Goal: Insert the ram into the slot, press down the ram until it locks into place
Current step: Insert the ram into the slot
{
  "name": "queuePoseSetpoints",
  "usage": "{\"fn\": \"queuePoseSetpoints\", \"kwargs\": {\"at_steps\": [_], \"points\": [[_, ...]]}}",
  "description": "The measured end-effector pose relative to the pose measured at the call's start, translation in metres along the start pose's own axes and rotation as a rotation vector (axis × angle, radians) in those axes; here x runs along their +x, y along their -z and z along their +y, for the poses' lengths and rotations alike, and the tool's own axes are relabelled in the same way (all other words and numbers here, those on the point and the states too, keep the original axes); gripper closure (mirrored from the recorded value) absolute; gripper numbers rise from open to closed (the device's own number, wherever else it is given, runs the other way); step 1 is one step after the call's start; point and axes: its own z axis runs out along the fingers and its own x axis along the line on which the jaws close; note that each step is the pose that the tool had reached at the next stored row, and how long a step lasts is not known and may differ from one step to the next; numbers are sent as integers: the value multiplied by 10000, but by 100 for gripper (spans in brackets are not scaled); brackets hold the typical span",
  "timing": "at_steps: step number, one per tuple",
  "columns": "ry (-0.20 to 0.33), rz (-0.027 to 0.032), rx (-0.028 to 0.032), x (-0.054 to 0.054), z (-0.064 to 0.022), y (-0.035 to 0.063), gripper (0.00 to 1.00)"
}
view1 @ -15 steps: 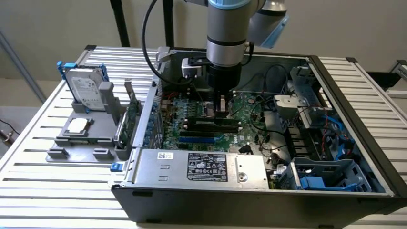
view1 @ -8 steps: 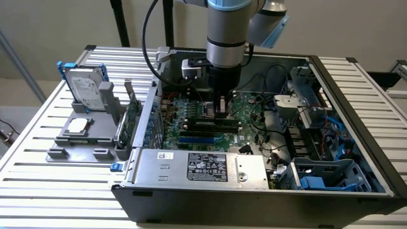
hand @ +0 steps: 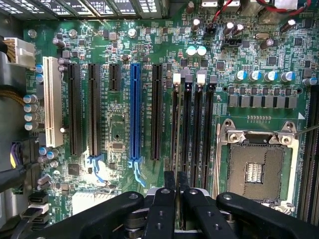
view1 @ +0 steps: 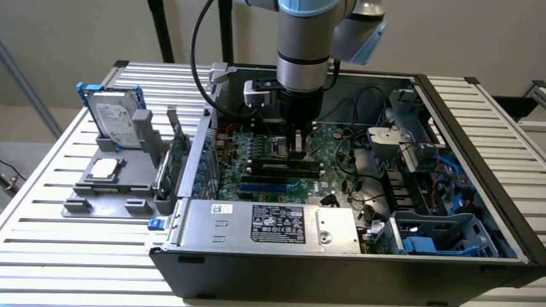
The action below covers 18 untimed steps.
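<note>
The fingers (hand: 169, 185) are drawn close together with only a thin gap between them. By the look of it they are clamped on the top edge of the ram (view1: 277, 167), though the contact itself is hard to make out.

In the exterior view an open computer case (view1: 341, 275) lies on a slatted table (view1: 77, 256). The arm reaches straight down into it, so the gripper (view1: 297, 148) stands upright over the motherboard (view1: 256, 150).

In the wrist view the gripper (hand: 176, 180) lines up with the slot (hand: 175, 114). This is the first of four parallel black memory sockets, set between the blue slot (hand: 135, 114) and the square CPU socket (hand: 256, 167).

The ram appears to stand on edge in that slot, seen in the exterior view as a long dark bar with a green strip directly under the fingertips. The slot's white end clip (hand: 176, 78) is visible, but whether it has closed on the ram cannot be told.

The step in hand appears to be the pressing, with insertion started and locking not confirmed. The next move calls for force straight down along the slot's line and no sideways lean, so that both ends seat evenly and the clips can snap shut.
</note>
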Motion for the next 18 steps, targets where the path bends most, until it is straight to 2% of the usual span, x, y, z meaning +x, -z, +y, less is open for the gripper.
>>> {"fn": "queuePoseSetpoints", "kwargs": {"at_steps": [10,18], "points": [[0,-3,1,2,-10,-3,87],[14,18,1,10,-9,-12,87]]}}
